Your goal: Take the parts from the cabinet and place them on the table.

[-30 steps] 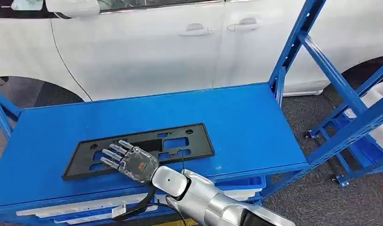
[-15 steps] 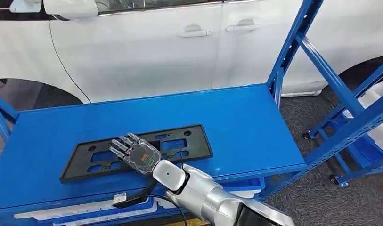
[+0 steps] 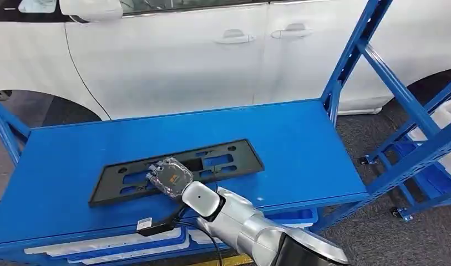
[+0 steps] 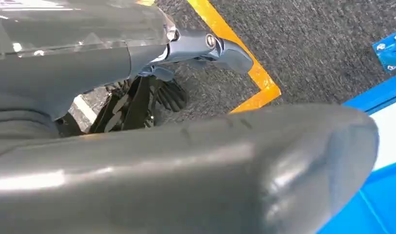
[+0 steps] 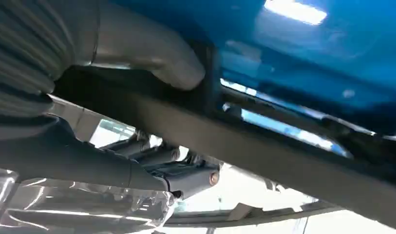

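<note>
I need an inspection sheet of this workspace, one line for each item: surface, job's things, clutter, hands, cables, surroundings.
Surface: blue shelf top, bare apart from the part.
Job's things: black plastic frame lying on the shelf, near its front edge.
Clutter: nothing seen.
Hands: right hand grips the frame's front edge; left hand hangs over grey floor, holding nothing visible.
Cables: black cable hanging under the right wrist.
Surroundings: white car behind; white parts on the lower shelf.

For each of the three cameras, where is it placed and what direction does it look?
Head view: high on the body, looking down at the blue shelf, black plate, right hand.
Left wrist view: beside the left hand, facing the floor.
Right wrist view: behind the right hand, under the plate's edge.
Head and right wrist views share the plate.
</note>
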